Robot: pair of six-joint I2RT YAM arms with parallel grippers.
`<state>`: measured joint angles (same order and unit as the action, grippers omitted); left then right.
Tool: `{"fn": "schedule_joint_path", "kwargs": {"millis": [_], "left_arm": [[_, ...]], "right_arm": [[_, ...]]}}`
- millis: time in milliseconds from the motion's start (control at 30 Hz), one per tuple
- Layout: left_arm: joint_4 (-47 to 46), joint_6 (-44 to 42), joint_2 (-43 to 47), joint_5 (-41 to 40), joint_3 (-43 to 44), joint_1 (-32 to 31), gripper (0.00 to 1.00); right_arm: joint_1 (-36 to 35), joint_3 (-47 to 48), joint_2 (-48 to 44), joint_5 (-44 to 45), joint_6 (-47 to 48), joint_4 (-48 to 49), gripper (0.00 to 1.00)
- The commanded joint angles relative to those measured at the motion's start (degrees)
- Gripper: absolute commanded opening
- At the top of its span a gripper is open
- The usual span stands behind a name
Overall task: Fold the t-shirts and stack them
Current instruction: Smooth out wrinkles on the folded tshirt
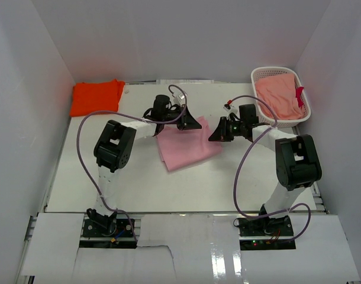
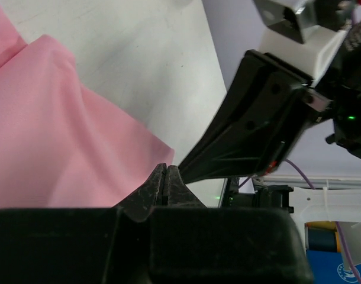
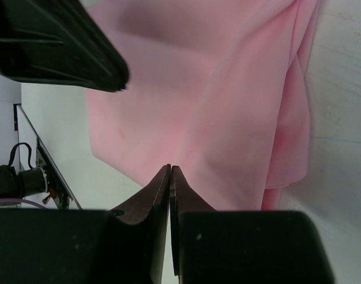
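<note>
A light pink t-shirt (image 1: 186,148) lies folded mid-table; it also shows in the left wrist view (image 2: 56,142) and the right wrist view (image 3: 216,100). A bright orange t-shirt (image 1: 96,96) lies folded at the back left corner. My left gripper (image 1: 194,123) hovers at the pink shirt's far edge, jaws shut with nothing seen between them (image 2: 167,168). My right gripper (image 1: 216,132) is just right of it at the shirt's far right corner, also shut and empty (image 3: 170,168). The two grippers are close, tips facing each other.
A white lattice basket (image 1: 274,70) stands at the back right with a salmon-pink cloth (image 1: 278,94) and a red tag inside. White walls enclose the table on three sides. Purple cables loop off both arms.
</note>
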<state>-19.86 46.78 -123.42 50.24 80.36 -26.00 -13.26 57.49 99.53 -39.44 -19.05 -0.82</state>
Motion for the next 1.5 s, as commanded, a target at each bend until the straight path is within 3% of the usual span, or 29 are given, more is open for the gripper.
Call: {"fn": "schedule_joint_path", "kwargs": {"millis": [0,900,1100,1467], "left_arm": [[0.78,-2.13,-2.00,1.27,4.01,-1.07,0.00],[6.67,-10.66,-14.66,-3.83,16.32,-4.32,0.00],[15.10,-18.57,-15.45,-11.73,20.45,-6.78,0.00],[12.56,-22.44,-9.92,-26.32,13.60,-7.22,0.00]], "right_arm": [[0.07,-1.16,1.02,-1.95,-1.08,4.68,0.08],[-0.01,-8.71,12.79,-7.58,-6.61,18.57,0.08],[-0.02,-9.68,14.38,-7.84,-7.23,20.77,0.08],[-0.02,-11.00,14.20,-7.23,-6.79,20.68,0.08]]}}
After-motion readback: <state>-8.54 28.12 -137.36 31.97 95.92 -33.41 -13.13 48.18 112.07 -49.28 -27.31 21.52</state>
